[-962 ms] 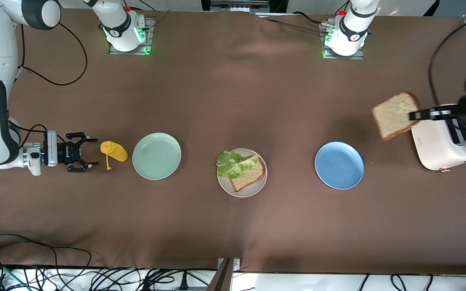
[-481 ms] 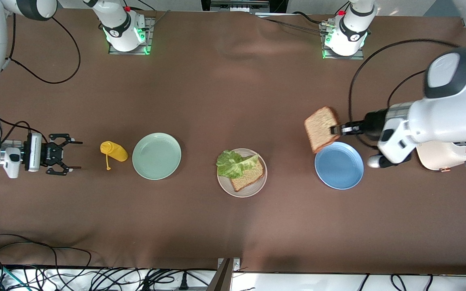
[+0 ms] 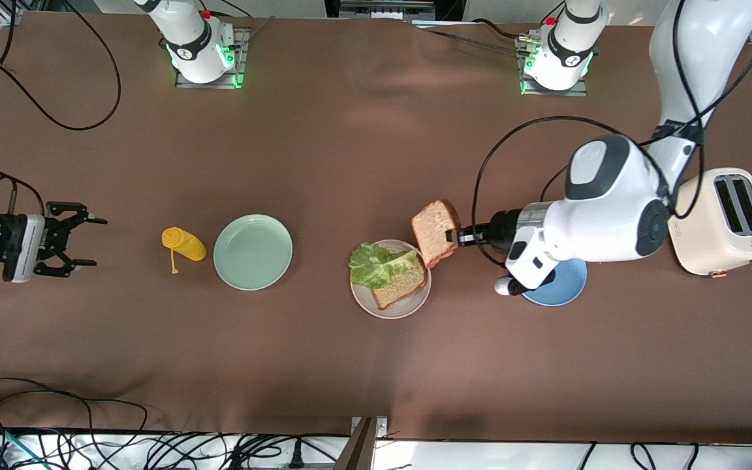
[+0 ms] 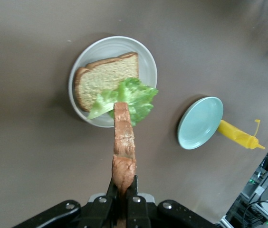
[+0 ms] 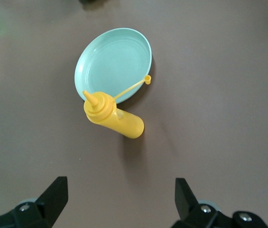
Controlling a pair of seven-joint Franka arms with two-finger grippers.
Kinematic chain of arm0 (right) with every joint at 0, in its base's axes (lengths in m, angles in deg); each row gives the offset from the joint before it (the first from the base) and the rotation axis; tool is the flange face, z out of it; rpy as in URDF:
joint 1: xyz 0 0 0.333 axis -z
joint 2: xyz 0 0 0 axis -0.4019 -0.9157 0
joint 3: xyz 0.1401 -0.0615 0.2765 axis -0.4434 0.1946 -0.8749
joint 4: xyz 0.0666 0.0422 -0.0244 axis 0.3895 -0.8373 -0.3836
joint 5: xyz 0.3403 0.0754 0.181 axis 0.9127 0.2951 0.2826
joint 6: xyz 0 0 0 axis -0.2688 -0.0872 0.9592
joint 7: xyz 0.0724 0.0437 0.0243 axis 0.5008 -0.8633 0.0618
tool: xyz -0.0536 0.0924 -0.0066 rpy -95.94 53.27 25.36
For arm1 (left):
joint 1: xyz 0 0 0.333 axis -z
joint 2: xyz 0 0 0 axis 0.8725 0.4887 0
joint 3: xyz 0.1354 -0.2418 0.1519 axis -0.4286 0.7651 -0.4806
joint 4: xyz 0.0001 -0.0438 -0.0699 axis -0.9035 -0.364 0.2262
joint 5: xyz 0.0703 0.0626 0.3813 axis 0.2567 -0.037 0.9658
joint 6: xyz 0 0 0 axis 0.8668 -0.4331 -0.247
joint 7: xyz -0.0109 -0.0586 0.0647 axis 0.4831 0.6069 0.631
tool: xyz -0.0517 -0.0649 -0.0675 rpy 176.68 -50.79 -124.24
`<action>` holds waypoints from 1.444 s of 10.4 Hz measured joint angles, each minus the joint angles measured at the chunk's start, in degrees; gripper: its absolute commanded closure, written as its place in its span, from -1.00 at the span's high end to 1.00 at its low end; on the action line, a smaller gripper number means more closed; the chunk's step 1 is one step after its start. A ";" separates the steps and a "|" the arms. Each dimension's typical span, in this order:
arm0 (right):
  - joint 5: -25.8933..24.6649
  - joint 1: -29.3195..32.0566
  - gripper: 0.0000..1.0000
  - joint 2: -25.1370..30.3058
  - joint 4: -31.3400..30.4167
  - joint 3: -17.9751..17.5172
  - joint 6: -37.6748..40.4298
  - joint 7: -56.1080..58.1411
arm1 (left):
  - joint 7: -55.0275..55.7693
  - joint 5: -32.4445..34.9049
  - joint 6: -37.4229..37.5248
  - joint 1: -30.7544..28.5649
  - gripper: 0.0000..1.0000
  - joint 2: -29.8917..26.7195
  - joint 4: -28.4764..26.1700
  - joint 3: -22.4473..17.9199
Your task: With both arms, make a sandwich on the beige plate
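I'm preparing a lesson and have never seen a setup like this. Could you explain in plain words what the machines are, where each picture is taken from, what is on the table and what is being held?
Two white robot arms work at a brown table. One picture looks down from a high camera facing them; the other two come from cameras on each arm's wrist.

The left gripper is shut on a bread slice over the edge of the beige plate, which holds another bread slice with a lettuce leaf on top.

The right gripper, open, is drawing back at its end of the table.

Also there: a yellow squeeze bottle, a mint-green plate, a blue plate partly under the left arm, and a toaster.
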 measured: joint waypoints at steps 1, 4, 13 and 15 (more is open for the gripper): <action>-3.50 -0.50 1.00 2.54 0.02 -0.42 0.01 -6.26 | 0.01 -1.73 -2.97 0.82 -1.00 0.86 0.01 -0.01; -16.27 -1.22 1.00 10.16 -0.18 -3.61 0.08 -27.49 | 0.01 -2.30 -10.56 4.00 -1.00 4.17 0.10 -0.41; -31.76 -4.47 1.00 28.01 -14.19 -15.66 -6.96 -89.24 | -0.08 -2.30 -22.53 9.04 -1.00 12.93 2.15 -1.87; -29.15 -4.33 1.00 30.35 -13.98 -15.32 -4.17 -89.70 | -0.10 -2.30 -22.55 9.07 -1.00 13.93 2.32 -2.43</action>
